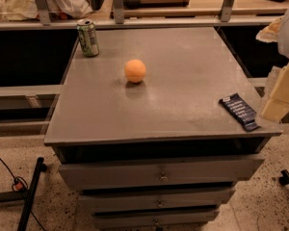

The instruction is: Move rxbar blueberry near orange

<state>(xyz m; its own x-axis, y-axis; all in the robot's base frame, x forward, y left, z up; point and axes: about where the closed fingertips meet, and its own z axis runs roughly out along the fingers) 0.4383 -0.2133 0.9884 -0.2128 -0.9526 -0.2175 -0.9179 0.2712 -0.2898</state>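
A: Judging by the layout, not yet grasped: bar (238,111) lying flat at the table's (183,71) front right corner, just beside the gripper (279,97). Cannot tell how far open; holding nothing, seemingly.
B: Pinch across the narrow width, lift clear, set down close by the orange (135,70) at mid-table without bumping it.
A: Counts?
B: One bar, one orange, one can (88,37), one gripper.

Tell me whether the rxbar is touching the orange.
Apart. The camera view shows bare tabletop between the rxbar at the front right edge and the orange mid-table. The gripper hangs just right of the rxbar.
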